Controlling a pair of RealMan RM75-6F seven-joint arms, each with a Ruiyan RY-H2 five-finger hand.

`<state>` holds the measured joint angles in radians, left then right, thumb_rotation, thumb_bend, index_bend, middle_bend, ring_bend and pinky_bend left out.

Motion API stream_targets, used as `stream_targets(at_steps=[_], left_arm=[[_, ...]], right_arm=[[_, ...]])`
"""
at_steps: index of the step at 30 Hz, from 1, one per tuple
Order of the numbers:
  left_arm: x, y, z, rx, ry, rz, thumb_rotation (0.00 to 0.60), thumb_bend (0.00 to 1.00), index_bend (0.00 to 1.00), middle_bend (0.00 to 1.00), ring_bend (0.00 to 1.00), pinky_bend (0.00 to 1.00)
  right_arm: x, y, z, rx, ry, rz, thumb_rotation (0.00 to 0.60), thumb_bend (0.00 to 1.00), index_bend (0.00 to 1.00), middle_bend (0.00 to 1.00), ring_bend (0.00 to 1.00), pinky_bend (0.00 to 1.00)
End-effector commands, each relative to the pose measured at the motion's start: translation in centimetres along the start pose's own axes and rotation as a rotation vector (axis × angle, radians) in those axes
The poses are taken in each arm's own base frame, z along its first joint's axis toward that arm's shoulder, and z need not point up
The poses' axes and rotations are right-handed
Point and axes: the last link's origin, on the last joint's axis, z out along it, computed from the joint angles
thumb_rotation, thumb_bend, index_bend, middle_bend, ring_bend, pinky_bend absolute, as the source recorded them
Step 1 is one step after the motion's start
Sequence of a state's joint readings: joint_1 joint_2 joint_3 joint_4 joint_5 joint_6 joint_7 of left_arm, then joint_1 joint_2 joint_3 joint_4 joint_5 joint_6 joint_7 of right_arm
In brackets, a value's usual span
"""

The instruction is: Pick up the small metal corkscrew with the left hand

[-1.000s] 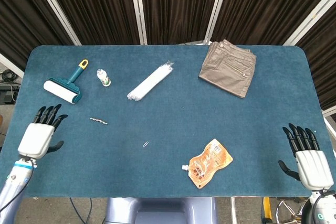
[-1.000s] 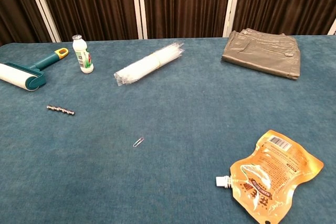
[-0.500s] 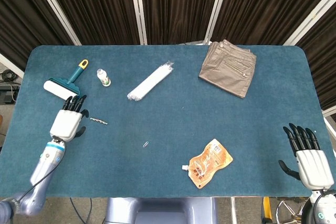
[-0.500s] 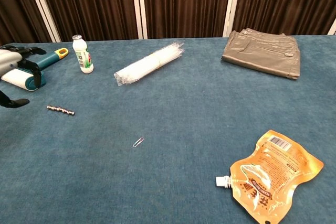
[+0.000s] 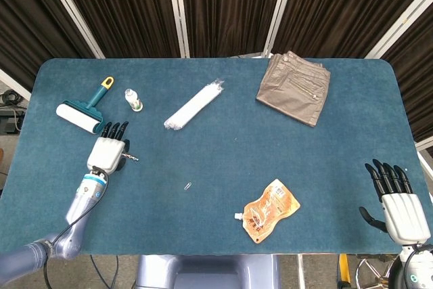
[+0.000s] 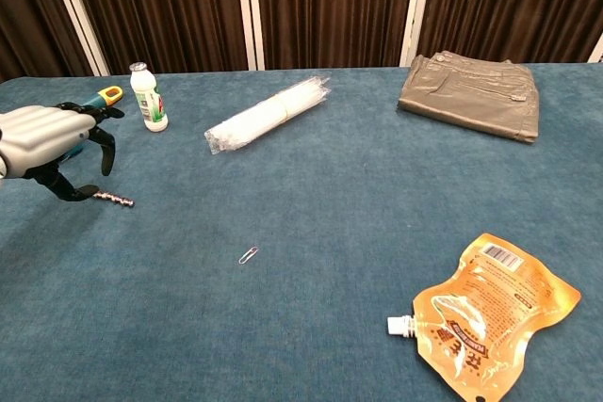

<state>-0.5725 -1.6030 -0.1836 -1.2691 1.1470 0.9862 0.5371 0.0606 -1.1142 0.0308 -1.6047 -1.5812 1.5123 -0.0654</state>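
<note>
- Moved in from the left edge since the earlier frames: left hand (image 5: 108,151) now over the small metal corkscrew (image 6: 117,199), fingers apart and arched, nothing gripped.
- Corkscrew flat on the table (image 5: 223,187), left part of the surface; near end hidden under the hand, far end poking out on the inner side.
- Resting by the near right corner: right hand (image 5: 398,202), fingers spread, holding nothing; unchanged; outside the chest view.
- Near the far left corner: lint roller (image 5: 82,107) and, just beside it, small bottle (image 5: 133,100), upright.
- Toward the far edge, middle: clear plastic bundle (image 5: 194,105).
- Far right: folded trousers (image 5: 294,86).
- Mid-surface: paper clip (image 5: 187,185).
- Toward the near edge: orange pouch (image 5: 269,210).
</note>
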Motion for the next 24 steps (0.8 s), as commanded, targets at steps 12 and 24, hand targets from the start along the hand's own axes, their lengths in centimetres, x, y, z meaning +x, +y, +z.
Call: stream_targets(at_steps=[12,24], left_arm=[[-0.8,1.4,0.5,-0.019,-0.027,0.044,0.600,0.37,0.51,0.00,0.00,0.00],[-1.4,2.2,1.7,0.002,-0.050,0.051,0.600,0.37,0.51,0.00,0.00,0.00]], right_arm=[[0.0,0.0,0.0,0.001,-0.001,0.001,0.600,0.16,0.02,0.00,0.00,0.00],[0.0,0.0,0.0,0.001,-0.004,0.002,0.600,0.16,0.02,0.00,0.00,0.00]])
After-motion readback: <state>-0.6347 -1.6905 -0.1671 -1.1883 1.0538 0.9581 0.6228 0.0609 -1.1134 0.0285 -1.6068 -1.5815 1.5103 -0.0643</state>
